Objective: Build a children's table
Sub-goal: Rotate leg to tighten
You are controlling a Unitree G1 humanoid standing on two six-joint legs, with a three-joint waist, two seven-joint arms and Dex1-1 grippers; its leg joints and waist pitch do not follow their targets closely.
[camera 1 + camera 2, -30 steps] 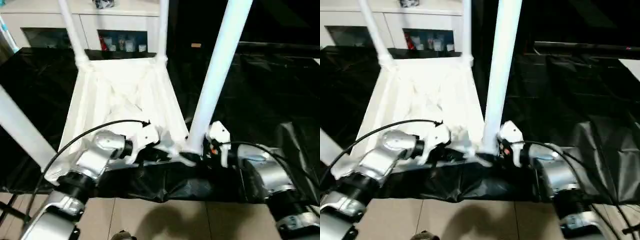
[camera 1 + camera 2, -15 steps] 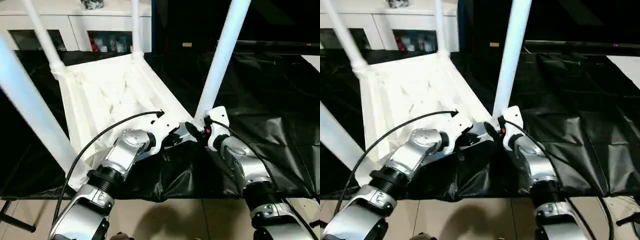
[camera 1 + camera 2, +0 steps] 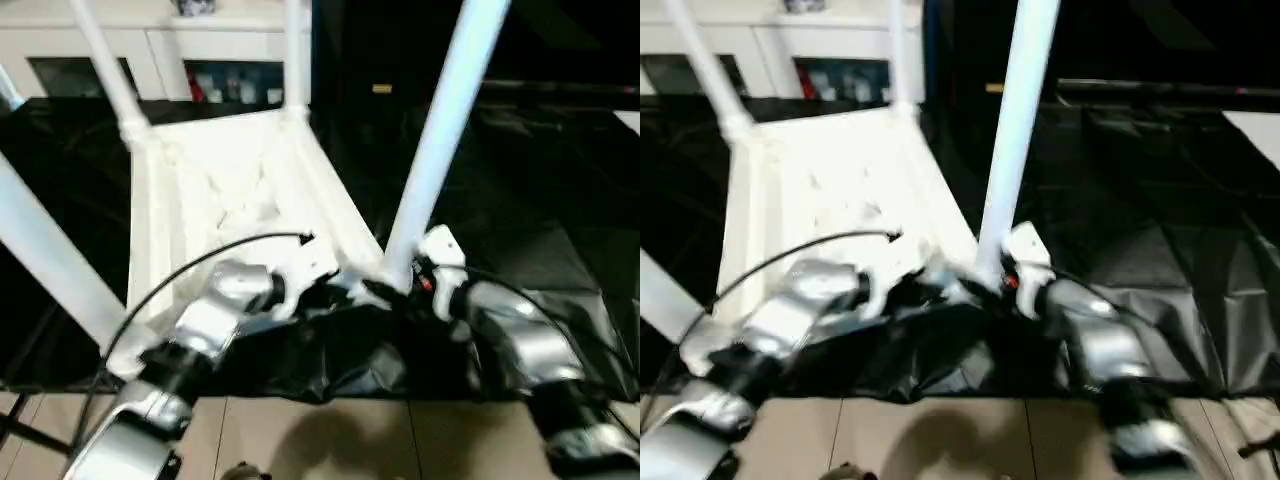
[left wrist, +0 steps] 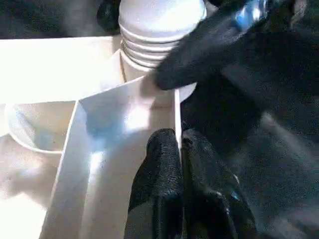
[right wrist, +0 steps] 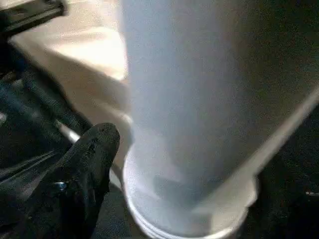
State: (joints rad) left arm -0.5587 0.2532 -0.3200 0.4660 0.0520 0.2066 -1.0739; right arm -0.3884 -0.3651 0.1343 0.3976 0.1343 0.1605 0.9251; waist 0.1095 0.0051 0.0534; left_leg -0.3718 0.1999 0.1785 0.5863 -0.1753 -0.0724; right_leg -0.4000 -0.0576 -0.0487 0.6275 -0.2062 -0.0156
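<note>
No writing or brand mark can be read anywhere. The children's table (image 3: 225, 195) lies upside down on a worktop (image 3: 540, 190) draped in black plastic sheeting (image 3: 330, 350), with its four white legs pointing up. At far left, the near left leg (image 3: 50, 255) slants across the picture. Further back, two legs (image 3: 105, 65) rise from the far corners in front of a white cabinet (image 3: 215, 60) with glass doors, where small items sit too blurred to identify.

The left gripper (image 4: 180, 149) sits at the near edge of the table, its two black fingers (image 4: 162, 164) pinched together on the thin raised rim (image 4: 177, 112) just beside the corner socket. To its right, the near right leg (image 3: 440, 140) stands in that socket, its ribbed base (image 4: 159, 37) seated at the corner. The right gripper (image 3: 400, 285) is at the foot of this leg; one black finger (image 5: 87, 164) lies against the base collar, but how far it is open cannot be told. Crumpled sheeting bunches over the worktop's front edge between the forearms.
</note>
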